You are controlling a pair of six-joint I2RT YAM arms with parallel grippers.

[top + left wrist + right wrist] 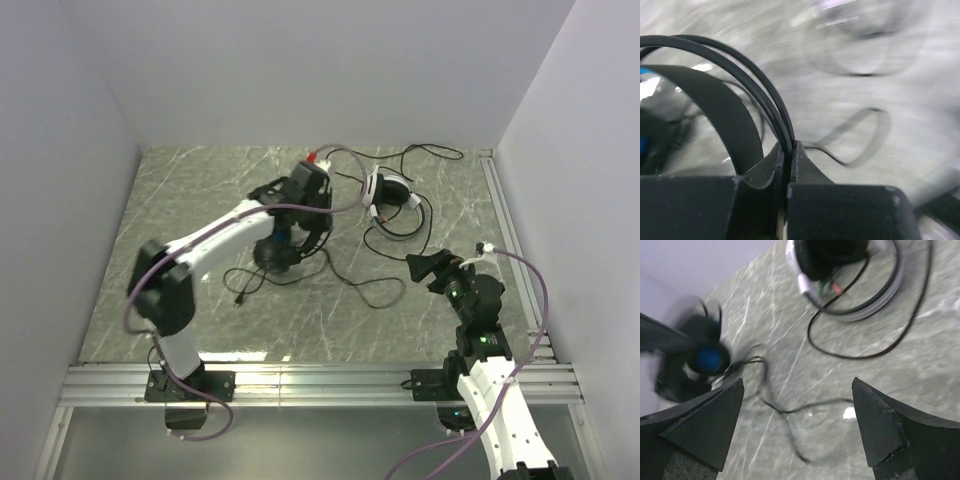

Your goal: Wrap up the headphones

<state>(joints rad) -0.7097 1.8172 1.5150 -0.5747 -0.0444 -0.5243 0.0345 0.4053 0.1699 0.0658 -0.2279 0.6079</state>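
Currently pinching the two thin headband bows of the black headset (730, 64) in the left end effector (788, 160), fingers pressed together with only the bows between them. Probably done to carry the headset by its headband, with both bows arcing up and away toward the upper left of the left wrist view, beside a broad dark band (725, 115) that looks like a headband, though too blurred to be sure. Works right at the black over-ear headset with blue on the ear cup (282, 246), just left of centre in the top view, on the grey marbled bench (180, 190). Leaves loose cord trailing toward the lower centre of that view, with most of the wrapping apparently undone.

Meanwhile holds the right end effector (797, 385) spread wide and gripping nothing, low at the right of the top view, facing the slack cord. Seemingly parked there ready to catch or steady the cable. Shows the white over-ear headset with black ear pads (840, 270) at the upper right of the right wrist view, ringed by its own loose cable, well apart from both end effectors. Calls next for setting the held black headset down without snagging the trailing slack.
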